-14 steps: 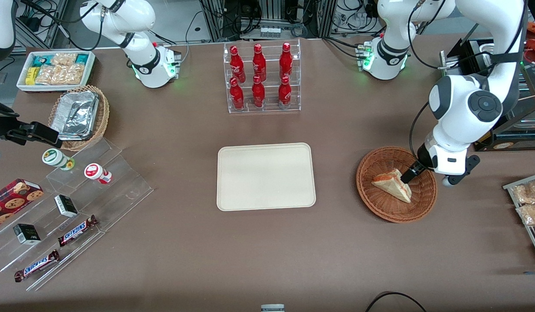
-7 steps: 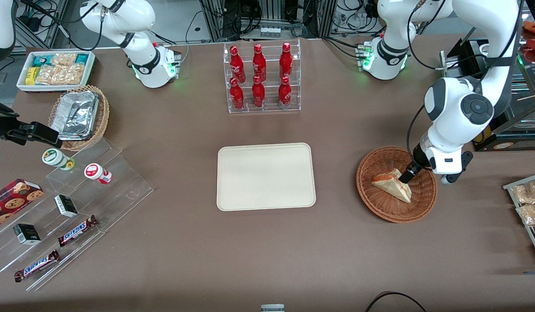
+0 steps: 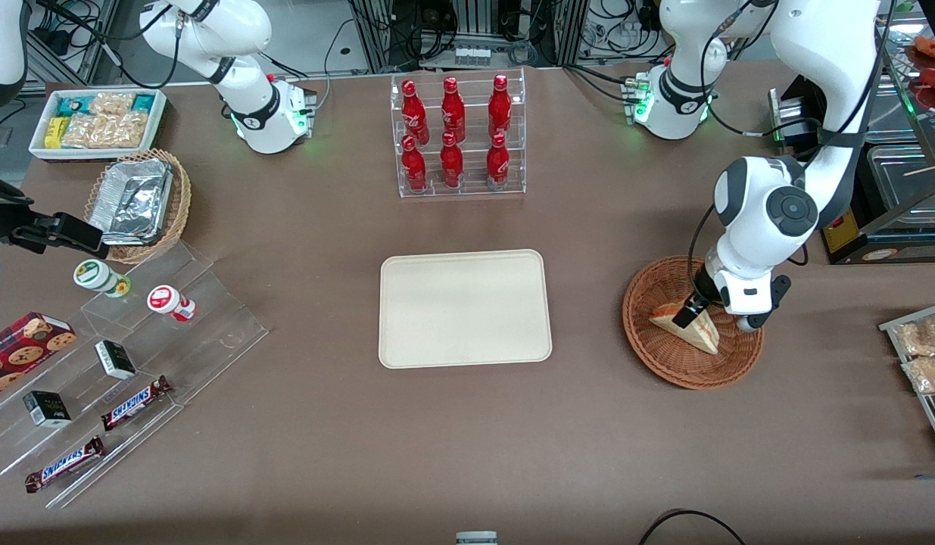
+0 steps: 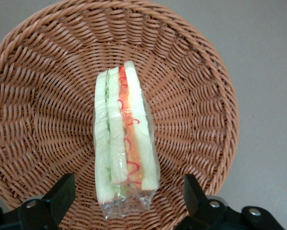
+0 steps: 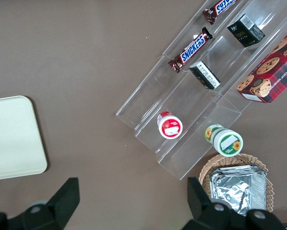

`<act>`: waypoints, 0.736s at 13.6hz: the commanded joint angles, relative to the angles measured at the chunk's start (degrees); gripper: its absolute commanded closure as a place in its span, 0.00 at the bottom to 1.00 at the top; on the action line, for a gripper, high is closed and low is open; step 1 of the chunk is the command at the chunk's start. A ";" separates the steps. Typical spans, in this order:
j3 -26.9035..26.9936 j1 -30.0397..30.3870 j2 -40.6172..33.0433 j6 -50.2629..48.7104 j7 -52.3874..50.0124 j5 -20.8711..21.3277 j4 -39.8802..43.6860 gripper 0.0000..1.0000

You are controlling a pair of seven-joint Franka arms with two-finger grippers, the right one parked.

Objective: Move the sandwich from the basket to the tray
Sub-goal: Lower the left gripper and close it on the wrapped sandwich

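Toward the working arm's end of the tabletop (image 3: pixel 300 424), the basket (image 3: pixel 668 363) holds the sandwich (image 3: pixel 702 333), w/ the pincer (image 3: pixel 693 312) still above it, higher than the basket rim. In the front view the arm's wrist covers part of the basket and the sandwich's upper edge, so only the wedge's pale bread face and a bit of red show there; contact betw. fingertips and wrap can't be made out from that angle. The left wrist view is clearer: sandwich (image 4: pixel 125 143) lies on its side near the basket (image 4: pixel 33 120) centre, filling layers facing up, green on one side, red/orange on the other, clear wrap bunched at one end. Pincer (image 4: pixel 125 191) is open, one finger (image 4: pixel 62 191) each side of the wrapped end, both apart from it; finger bases are cut off at the frame edge. Basket rim is also partly cut off in that view. The tray (image 3: pixel 406 341) sits at mid-tabletop, well apart from the basket, nothing on it. In the right wrist view only one rounded end of the tray (image 5: pixel 14 139) shows.
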 commanded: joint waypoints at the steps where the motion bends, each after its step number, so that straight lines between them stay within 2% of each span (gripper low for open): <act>1: 0.19 0.11 -0.81 1.19 -1.03 0.41 -1.77 0.00; 8: 0.19 0.29 3.23 6.29 -1.38 0.15 -1.07 0.00; 9: 0.19 0.29 3.32 6.29 -1.47 0.15 -1.07 0.12; 10: 0.28 0.37 3.24 6.20 -2.08 0.06 -0.98 0.35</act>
